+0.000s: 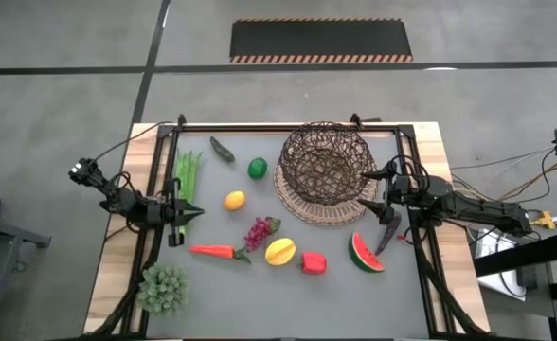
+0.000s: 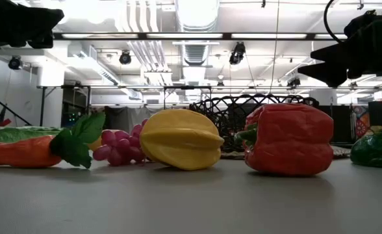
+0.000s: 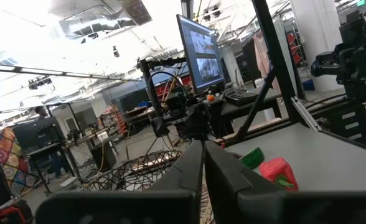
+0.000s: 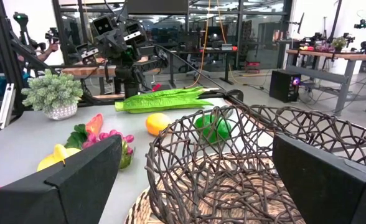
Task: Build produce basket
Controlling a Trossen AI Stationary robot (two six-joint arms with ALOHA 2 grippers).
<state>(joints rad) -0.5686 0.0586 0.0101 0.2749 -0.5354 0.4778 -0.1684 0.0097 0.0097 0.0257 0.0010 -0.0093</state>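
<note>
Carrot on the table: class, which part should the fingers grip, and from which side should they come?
Grip the carrot across its orange mid-body, coming straight down from above. It lies flat and long, its leafy end toward the mango, and the narrow body suits a crosswise pinch.

Left claw (image 1: pixel 186 214) sits mid-left of the frame, fingers pressed together; right claw (image 1: pixel 378 189) mid-right, fingers spread wide.

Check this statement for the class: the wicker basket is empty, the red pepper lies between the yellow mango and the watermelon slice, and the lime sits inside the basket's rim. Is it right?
Not quite. The lime lies on the table outside the basket, to its left, as the high view shows. The rest stands: the basket is empty, and the red pepper lies between the yellow mango and the watermelon slice.
</note>
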